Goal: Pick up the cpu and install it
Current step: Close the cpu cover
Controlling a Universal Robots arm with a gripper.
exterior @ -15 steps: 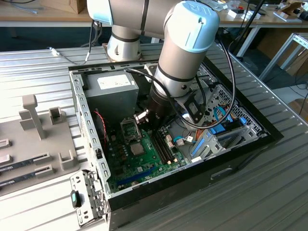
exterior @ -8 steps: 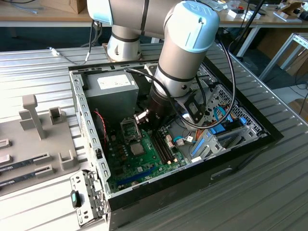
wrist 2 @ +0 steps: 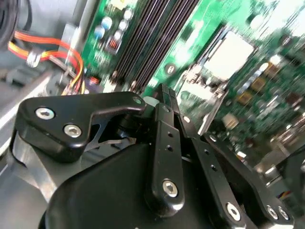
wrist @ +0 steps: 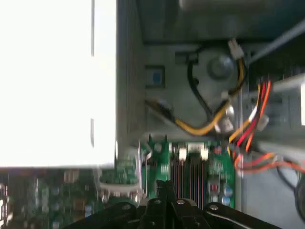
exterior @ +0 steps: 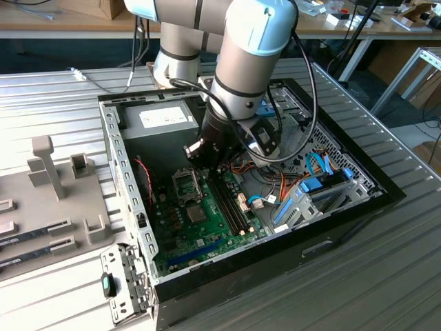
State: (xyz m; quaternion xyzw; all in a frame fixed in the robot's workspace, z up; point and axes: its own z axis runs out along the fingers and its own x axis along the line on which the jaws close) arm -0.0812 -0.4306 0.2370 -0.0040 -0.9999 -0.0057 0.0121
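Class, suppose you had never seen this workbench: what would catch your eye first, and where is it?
The big grey robot arm reaches down into an open computer case in the middle of the table. Beneath it lies the green motherboard, and in the second wrist view a pale square chip sits on that board beyond the gripper.

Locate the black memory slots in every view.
Exterior view: the memory slots run mid-case, on the exterior view's right of the socket.
Second wrist view: the slots lie near the orange wires.
First wrist view: the slots sit between green board areas.
Shared landmark: the green motherboard.
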